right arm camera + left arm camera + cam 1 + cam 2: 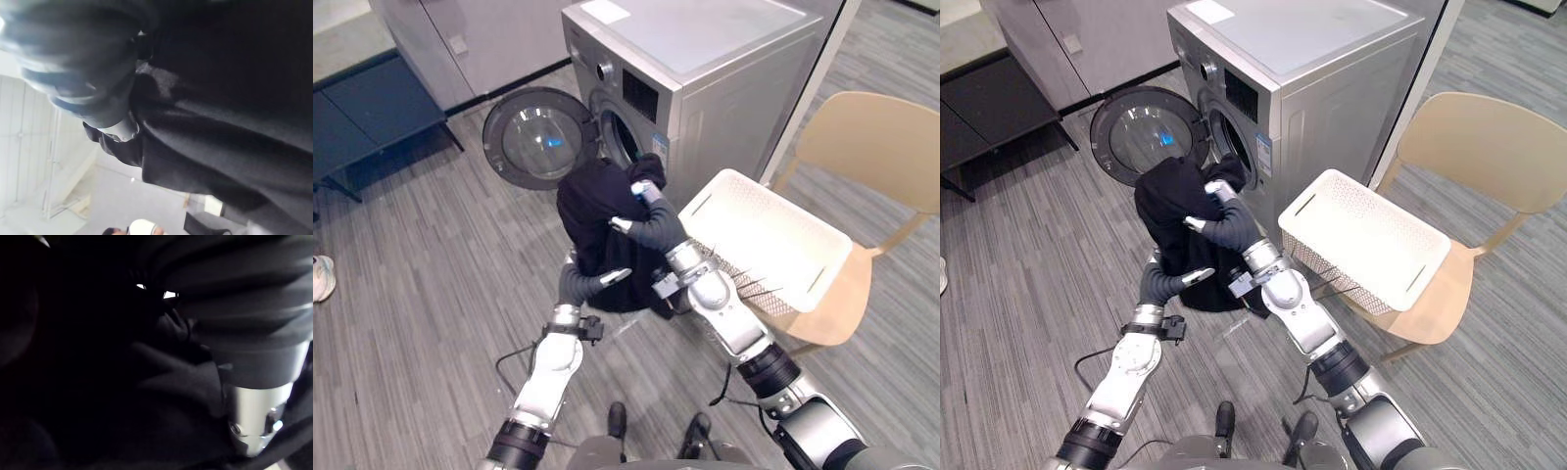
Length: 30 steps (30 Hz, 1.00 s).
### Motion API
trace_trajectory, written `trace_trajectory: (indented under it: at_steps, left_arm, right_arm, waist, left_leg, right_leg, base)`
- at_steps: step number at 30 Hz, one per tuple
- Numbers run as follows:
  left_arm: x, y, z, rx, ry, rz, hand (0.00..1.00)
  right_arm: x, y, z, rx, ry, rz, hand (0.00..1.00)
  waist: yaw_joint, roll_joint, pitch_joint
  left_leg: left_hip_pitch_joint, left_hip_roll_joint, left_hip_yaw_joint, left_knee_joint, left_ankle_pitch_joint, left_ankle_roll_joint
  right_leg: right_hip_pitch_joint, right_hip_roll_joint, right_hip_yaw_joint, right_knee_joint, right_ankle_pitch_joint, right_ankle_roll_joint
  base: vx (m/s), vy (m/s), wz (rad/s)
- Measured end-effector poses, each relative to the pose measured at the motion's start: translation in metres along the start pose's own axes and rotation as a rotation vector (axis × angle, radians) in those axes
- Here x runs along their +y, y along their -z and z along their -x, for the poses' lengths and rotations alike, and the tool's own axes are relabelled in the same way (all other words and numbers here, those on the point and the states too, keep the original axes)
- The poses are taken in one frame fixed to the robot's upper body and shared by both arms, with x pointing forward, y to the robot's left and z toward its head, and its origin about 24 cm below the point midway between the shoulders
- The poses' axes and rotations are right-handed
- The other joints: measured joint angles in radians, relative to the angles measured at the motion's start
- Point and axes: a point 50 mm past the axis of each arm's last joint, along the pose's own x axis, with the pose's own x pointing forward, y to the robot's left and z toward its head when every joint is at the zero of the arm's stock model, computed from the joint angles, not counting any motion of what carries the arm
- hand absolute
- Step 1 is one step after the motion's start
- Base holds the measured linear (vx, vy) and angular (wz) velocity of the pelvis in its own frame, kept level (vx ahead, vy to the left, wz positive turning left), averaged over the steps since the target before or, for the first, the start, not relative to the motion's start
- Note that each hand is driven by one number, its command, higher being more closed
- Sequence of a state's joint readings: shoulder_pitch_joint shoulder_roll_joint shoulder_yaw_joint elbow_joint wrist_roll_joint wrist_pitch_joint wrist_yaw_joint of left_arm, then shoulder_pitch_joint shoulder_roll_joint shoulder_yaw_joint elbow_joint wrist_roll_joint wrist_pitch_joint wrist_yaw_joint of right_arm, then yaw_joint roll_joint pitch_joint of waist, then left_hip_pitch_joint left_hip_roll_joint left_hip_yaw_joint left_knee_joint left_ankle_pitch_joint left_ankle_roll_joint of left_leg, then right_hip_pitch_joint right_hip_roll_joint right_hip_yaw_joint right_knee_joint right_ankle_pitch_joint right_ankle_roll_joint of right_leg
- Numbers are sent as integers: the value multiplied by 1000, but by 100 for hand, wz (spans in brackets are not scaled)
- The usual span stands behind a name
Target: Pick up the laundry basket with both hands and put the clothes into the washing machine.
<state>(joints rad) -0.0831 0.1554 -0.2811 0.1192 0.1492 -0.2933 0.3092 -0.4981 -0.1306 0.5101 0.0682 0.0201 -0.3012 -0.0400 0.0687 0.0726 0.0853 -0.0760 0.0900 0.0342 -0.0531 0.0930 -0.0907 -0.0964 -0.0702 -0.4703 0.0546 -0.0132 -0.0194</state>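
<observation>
**My robot hands bring dark clothes to the washing machine's open mouth**

My right robot hand (641,206) is pressed into a bundle of dark clothes (592,211) just in front of the washing machine (724,78), level with its round drum opening (619,137). My left robot hand (602,280) supports the same bundle from below, on the side farther from the machine. Cloth wraps both hands, so I cannot tell whether either one is closed on the fabric or only propping it up.

The machine's door (533,137) hangs wide open beside the bundle. The white laundry basket (773,230) sits empty on a pale wooden chair (881,137) next to the machine. The clothes are out of the basket but not yet inside the drum.

I judge the main risk to be the loose fabric hanging below my hands. If I push forward now, that trailing part could catch on the lower lip of the opening or slide off onto the floor (431,294). The bundle also looks bulky beside the opening, so a push off centre could jam it against the rim.
</observation>
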Motion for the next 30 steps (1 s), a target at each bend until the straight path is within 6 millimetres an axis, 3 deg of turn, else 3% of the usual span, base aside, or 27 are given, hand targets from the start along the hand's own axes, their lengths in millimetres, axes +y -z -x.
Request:
trace_trajectory:
  at_steps: [4,5,10,11,21,26,30]
  left_arm:
    - [-9,-7,-18,-50,47,-38,0]
    - [-9,-9,-21,-57,41,-42,100]
    - [-6,-7,-33,-60,31,-76,100]
    - [-6,-7,-34,-56,26,-80,100]
    - [-2,4,-31,2,-25,-68,100]
    - [19,30,-18,144,-132,-39,100]
    - [42,59,11,299,-232,-29,100]
  right_arm:
    - [21,-8,-10,-35,-93,-21,100]
    - [26,-11,-14,-44,-116,-19,100]
    - [42,-16,-33,-50,-191,-40,100]
    - [46,-18,-35,-61,-206,-41,0]
    - [53,-13,-28,-37,-210,-67,0]
    - [47,12,2,84,-136,-112,0]
    - [23,42,45,244,-44,-34,0]
  waist:
    - [-1,-8,-23]
    - [-1,-11,-25]
    - [-1,-20,-31]
    - [-5,-27,-35]
    - [-17,-36,-41]
    - [-32,-54,-52]
    - [-33,-64,-58]
  left_leg:
    - [2,14,24,-3,9,-10]
    - [2,17,28,-5,12,-12]
    - [21,32,52,-9,17,-18]
    - [18,36,52,-10,17,-18]
    - [19,52,46,-17,20,-21]
    - [20,52,49,-17,20,-21]
    - [21,51,52,-17,20,-21]
  right_leg:
    - [7,27,26,-51,39,-17]
    - [8,34,31,-63,49,-22]
    - [40,71,61,-134,93,-44]
    - [42,78,62,-149,99,-43]
    - [41,98,63,-154,104,-51]
    - [40,99,67,-153,104,-51]
    - [40,98,74,-153,107,-55]
  base:
    - [-54,2,-23]
    - [-78,7,-21]
    - [-71,8,-19]
    - [-85,6,-10]
    - [-32,53,-1]
    - [12,71,-2]
    - [26,76,-2]
